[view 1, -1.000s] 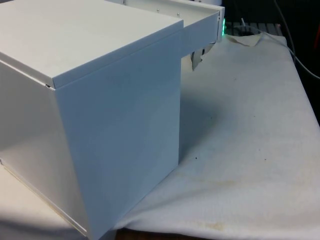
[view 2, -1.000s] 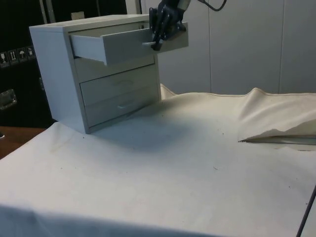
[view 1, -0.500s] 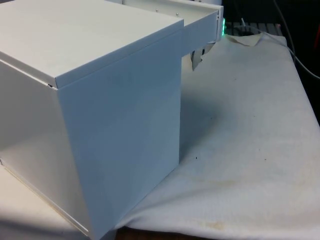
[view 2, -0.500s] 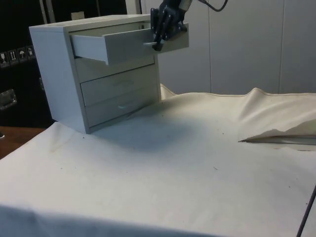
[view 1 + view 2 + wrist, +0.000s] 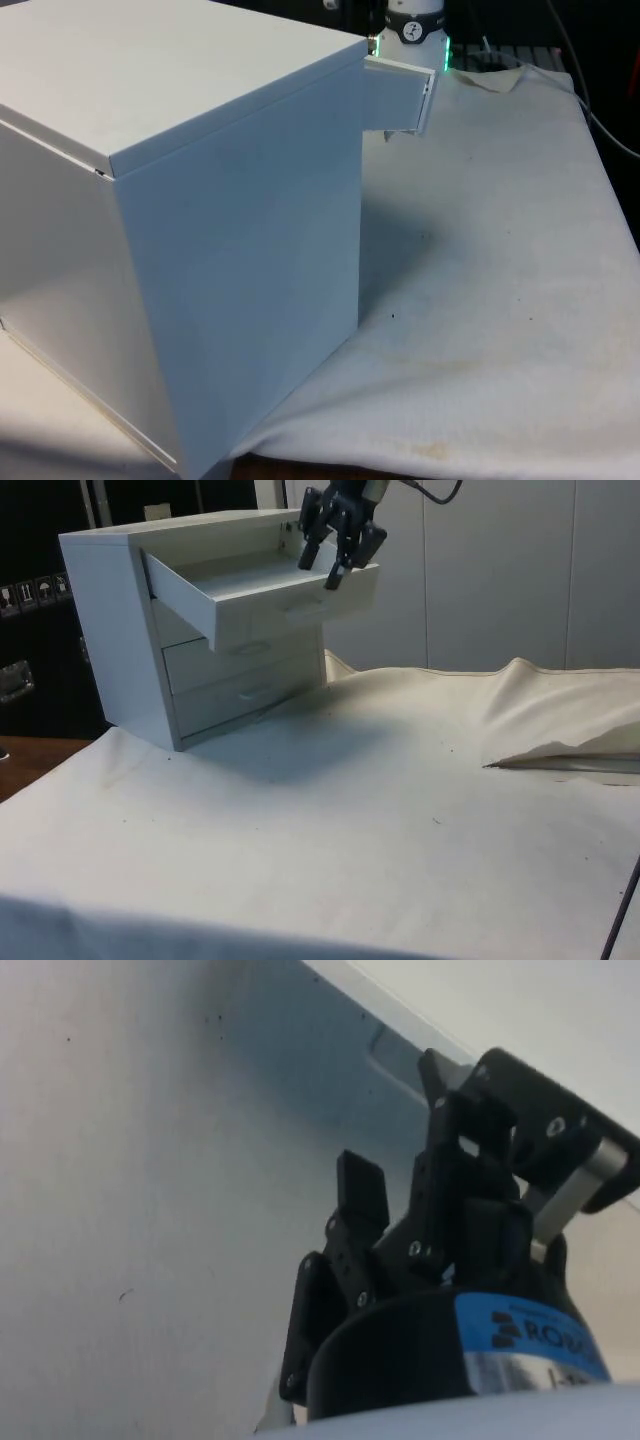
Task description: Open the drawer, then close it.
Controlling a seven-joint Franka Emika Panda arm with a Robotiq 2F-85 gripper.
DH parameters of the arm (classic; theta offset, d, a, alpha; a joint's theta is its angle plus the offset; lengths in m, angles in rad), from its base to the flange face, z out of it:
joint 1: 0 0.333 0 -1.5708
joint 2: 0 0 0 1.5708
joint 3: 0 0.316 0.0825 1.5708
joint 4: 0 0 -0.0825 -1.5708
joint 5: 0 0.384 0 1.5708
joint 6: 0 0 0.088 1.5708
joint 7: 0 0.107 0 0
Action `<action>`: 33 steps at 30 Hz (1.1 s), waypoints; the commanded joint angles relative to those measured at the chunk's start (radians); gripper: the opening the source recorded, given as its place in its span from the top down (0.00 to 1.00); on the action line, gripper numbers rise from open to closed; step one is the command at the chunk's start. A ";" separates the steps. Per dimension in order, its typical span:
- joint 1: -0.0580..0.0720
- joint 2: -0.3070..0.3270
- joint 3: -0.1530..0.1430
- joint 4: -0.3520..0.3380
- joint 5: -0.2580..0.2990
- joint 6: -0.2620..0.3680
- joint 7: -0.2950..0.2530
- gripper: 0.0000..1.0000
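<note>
A white chest of drawers [image 5: 120, 630] stands on the table at the side view's left; its back and side face the front view [image 5: 200, 200]. The top drawer [image 5: 250, 590] is pulled far out and its front sags downward; in the front view it juts out past the chest's far corner [image 5: 400, 95]. My black gripper [image 5: 322, 568] hangs just above the drawer's front edge, open, with nothing between its fingers. In the wrist view the gripper [image 5: 405, 1145] is spread over the white tablecloth.
The two lower drawers [image 5: 240, 675] are closed. White cloth [image 5: 350, 810] covers the table in front of the chest, with a raised fold [image 5: 560, 710] at the side view's right.
The gripper has opened, let go of the top drawer's handle and risen above its front edge. The drawer's front has dropped lower.
</note>
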 commanded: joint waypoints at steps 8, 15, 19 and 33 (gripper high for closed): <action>-0.005 0.005 0.008 0.003 -0.007 0.002 0.008 0.06; 0.004 0.000 0.023 -0.008 -0.001 -0.002 0.003 0.00; -0.028 0.015 0.058 -0.010 -0.046 -0.004 0.026 0.00; 0.002 0.001 0.076 -0.015 -0.096 -0.065 0.055 0.00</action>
